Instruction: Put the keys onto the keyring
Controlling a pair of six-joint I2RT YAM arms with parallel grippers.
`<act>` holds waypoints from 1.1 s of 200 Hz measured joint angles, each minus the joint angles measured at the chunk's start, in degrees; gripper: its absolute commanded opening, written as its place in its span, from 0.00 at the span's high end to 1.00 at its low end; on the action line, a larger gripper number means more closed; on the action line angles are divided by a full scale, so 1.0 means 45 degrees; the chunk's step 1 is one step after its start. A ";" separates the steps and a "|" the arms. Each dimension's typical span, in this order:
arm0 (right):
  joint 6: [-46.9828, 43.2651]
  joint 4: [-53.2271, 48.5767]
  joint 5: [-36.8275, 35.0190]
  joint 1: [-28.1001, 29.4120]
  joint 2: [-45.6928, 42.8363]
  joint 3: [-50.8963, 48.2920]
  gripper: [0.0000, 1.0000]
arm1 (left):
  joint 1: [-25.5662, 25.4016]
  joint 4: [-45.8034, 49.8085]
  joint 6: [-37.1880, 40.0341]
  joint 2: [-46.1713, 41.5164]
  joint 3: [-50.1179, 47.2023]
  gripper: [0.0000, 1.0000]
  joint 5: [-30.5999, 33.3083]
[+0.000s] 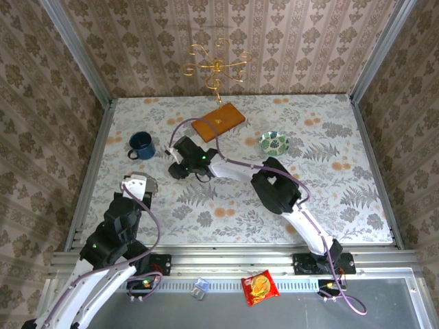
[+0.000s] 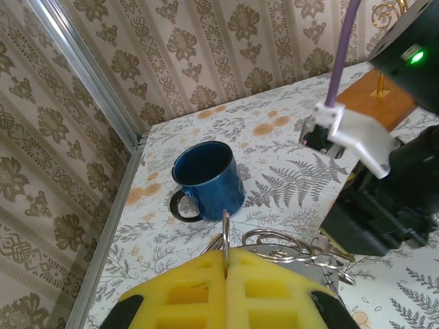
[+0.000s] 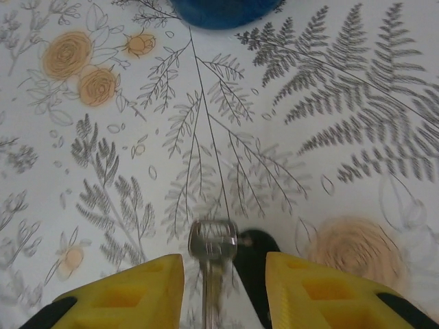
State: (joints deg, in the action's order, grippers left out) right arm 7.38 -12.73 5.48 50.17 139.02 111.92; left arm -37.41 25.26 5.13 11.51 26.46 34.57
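Right hand [image 3: 223, 264]: released, yellow pads spread, low over the floral-print desk [image 3: 103, 171]. Small silver metal key [image 3: 212, 241] lies flat between the pads. Its long axis is in line with the hand, broad end pointing away. Black key head [image 3: 255, 255] sits just beside it, toward the right pad. Left hand [image 2: 226, 259]: clenched on the thin wire keyring [image 2: 225, 229], ring upright. Right hand is nearer the keys; I judge it should drop straight down and pinch across the shaft.

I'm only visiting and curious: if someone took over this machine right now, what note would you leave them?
Left tool: shut on the ring, holding it upright near the mug.
Right tool: open, low over the table, with a key lying between its fingers, ungripped, and a dark piece beside it.
Done: ring is held.
Left: grip the key and thread it onto the ring. No key seen on the ring yet.
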 measured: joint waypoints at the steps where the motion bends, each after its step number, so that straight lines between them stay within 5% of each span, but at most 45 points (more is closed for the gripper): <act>1: -0.0010 -0.0010 -0.0005 0.0000 0.0039 0.0049 0.62 | 0.0000 0.0005 0.0000 0.0000 0.0000 1.00 -0.0005; 52: -0.0306 -0.0840 -0.0831 0.0199 0.1797 0.2273 0.64 | 0.0000 0.0019 0.0005 0.0000 0.0000 1.00 -0.0102; 104: -0.0976 -0.0976 -0.1613 0.0427 0.1681 0.2064 0.74 | 0.0000 0.0015 0.0000 0.0000 -0.0005 1.00 -0.0408; 220: -0.1807 -0.0588 -0.2424 0.0505 -0.5056 -0.8019 0.79 | 0.0019 -0.1015 0.0005 0.1010 -0.0189 1.00 -0.2482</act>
State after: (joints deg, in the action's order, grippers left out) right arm -0.75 -15.38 -5.43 52.45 116.27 75.83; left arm -37.32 20.69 5.15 16.05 25.61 23.40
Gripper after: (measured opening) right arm 0.211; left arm 0.065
